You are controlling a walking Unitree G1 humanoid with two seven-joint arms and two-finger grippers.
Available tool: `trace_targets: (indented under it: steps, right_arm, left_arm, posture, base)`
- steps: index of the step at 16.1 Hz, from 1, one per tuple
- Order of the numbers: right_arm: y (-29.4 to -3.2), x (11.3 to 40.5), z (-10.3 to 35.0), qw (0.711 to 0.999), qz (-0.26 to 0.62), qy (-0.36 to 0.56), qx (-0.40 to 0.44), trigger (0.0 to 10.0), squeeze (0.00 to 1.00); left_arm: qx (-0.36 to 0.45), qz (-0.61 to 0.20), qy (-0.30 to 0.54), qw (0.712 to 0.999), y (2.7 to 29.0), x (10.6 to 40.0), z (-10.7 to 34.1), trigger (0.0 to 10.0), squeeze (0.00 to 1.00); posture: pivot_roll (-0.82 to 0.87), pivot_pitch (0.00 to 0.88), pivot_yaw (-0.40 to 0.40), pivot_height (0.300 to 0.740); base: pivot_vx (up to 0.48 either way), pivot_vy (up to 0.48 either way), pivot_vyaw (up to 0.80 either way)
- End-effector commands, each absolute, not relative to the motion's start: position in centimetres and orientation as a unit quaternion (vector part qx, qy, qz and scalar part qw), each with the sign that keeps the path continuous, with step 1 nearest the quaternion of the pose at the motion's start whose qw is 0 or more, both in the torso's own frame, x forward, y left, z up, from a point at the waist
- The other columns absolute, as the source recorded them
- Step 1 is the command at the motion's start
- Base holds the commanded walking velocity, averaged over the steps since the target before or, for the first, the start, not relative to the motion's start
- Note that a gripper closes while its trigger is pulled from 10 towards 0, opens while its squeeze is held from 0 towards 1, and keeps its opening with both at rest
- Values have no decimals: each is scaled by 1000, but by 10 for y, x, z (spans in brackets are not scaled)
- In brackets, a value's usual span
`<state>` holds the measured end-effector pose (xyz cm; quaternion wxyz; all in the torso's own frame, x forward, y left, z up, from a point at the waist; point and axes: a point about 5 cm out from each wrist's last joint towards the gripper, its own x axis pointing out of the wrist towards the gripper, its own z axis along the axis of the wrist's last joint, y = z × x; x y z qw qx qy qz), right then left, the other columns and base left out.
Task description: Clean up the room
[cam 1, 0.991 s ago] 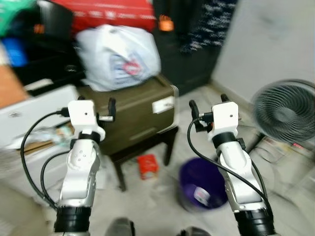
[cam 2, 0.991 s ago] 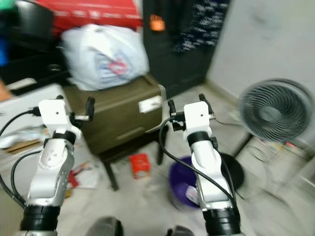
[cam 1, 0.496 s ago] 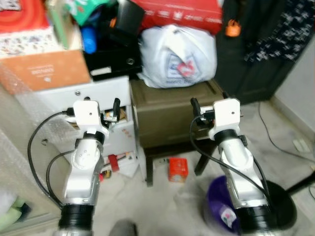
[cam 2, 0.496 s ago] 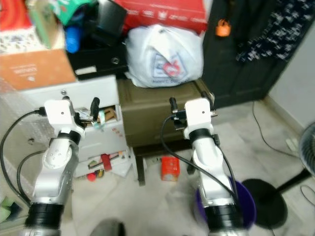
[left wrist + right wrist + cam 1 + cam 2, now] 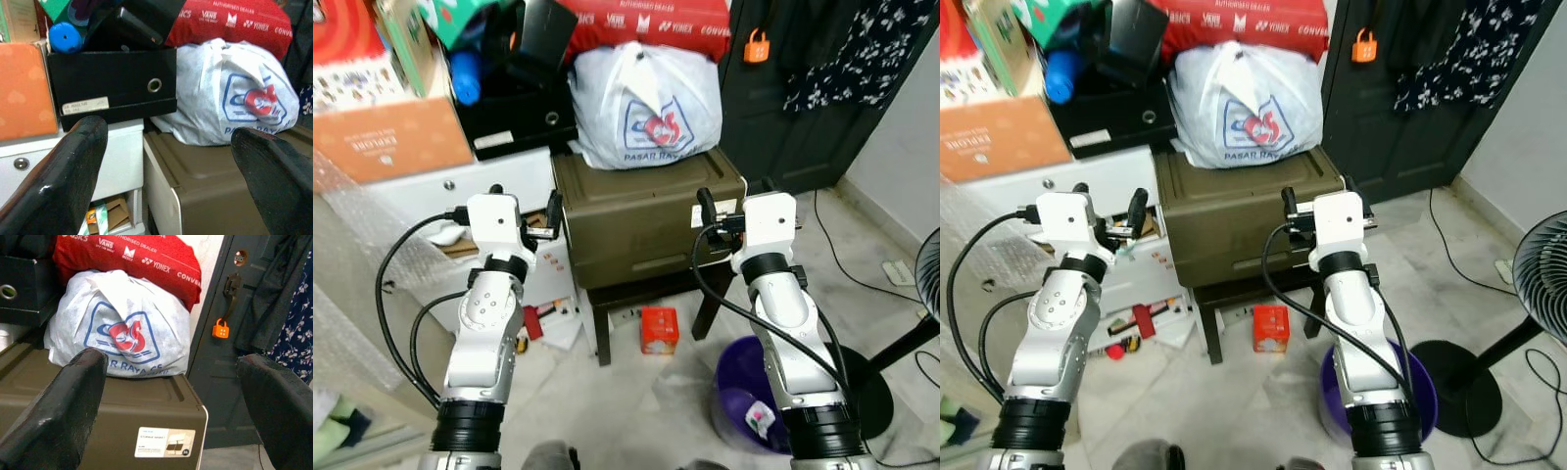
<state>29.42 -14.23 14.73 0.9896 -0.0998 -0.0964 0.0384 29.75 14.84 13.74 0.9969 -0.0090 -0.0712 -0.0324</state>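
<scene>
Before one olive trunk [image 5: 646,220] topped by one white bag [image 5: 644,106], two grippers, left [image 5: 166,166] and right [image 5: 171,401], gape wide, empty; one red carton [image 5: 658,329] below.

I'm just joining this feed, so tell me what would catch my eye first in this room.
The white plastic bag with a red and blue logo, sitting on the olive-brown box straight ahead, with a red bag behind it. Both arms are raised before the box, left gripper and right gripper open. On the floor lie a small red carton under the stool and a purple bucket to the right.
</scene>
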Motion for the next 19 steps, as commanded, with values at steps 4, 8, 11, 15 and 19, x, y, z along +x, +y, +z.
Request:
trace_targets:
  steps: [4, 8, 11, 15, 19]
  right_arm:
    - [-142, 296, 148, 990, 40, -97, -93, 10000, 0]
    - [-142, 296, 148, 990, 41, -97, -93, 10000, 0]
    - [-141, 296, 148, 990, 43, -99, -95, 10000, 0]
    - [-141, 297, 148, 989, 46, -99, -98, 10000, 0]
    - [-141, 296, 147, 989, 48, -99, -100, 10000, 0]
  left_arm:
    - [-6, -38, -76, 996, 149, 299, 140, 10000, 0]
    - [-8, -39, -76, 996, 149, 299, 140, 10000, 0]
    - [-8, -41, -76, 996, 149, 298, 140, 10000, 0]
    - [-9, -43, -74, 996, 148, 299, 138, 10000, 0]
    - [-12, -32, -70, 997, 150, 298, 137, 10000, 0]
  posture:
    - [-31, 0, -6, 740]
    - [-29, 0, -7, 740]
    - [-29, 0, -7, 740]
    - [-28, 0, -10, 740]
    - [-27, 0, -11, 740]
  base:
    - [298, 0, 0]
    - [309, 0, 0]
    - [308, 0, 0]
    - [308, 0, 0]
    - [141, 0, 0]
